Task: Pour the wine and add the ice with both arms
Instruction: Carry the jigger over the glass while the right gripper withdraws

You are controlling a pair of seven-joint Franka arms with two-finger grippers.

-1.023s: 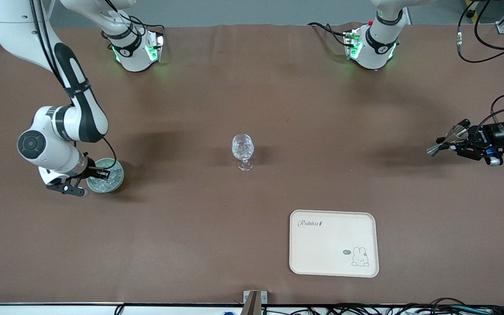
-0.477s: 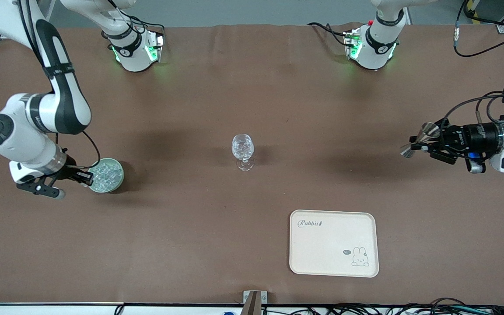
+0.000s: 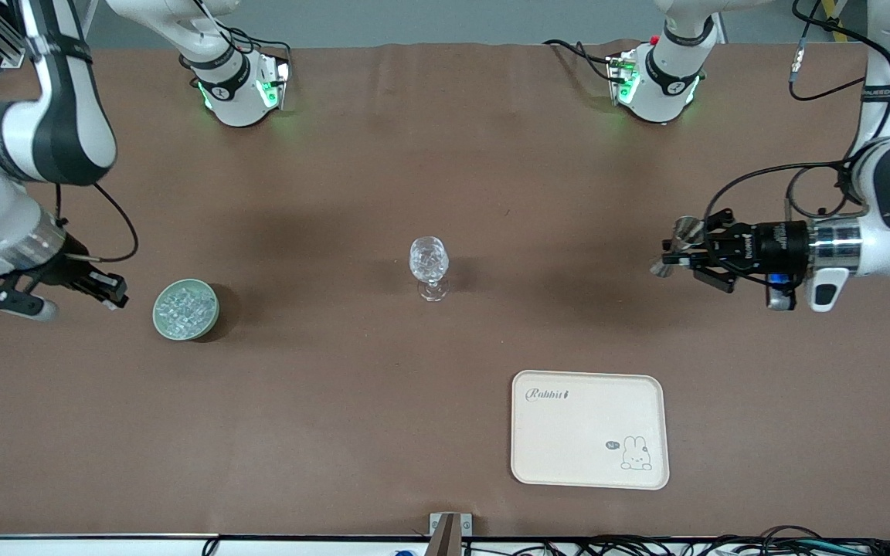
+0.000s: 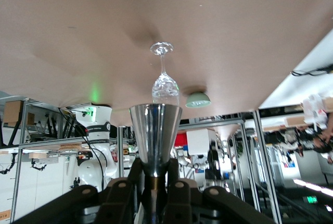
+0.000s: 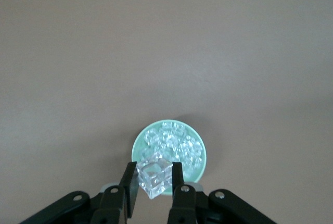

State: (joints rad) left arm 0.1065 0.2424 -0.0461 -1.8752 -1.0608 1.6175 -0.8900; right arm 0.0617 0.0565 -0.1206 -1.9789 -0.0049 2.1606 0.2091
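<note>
Brown cloth covers the table. Right gripper (image 5: 152, 185) pinches one ice cube (image 5: 153, 178) above the bowl (image 3: 186, 310); slick and probably light, it needs flat-face pressure. Left gripper (image 3: 673, 253) clamps a steel jigger (image 4: 154, 136) at its waist, aimed toward the fragile goblet (image 3: 429, 266).

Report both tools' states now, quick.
Left tool: shut on a steel jigger, held over the table toward the goblet.
Right tool: shut on an ice cube, above the ice bowl.
</note>
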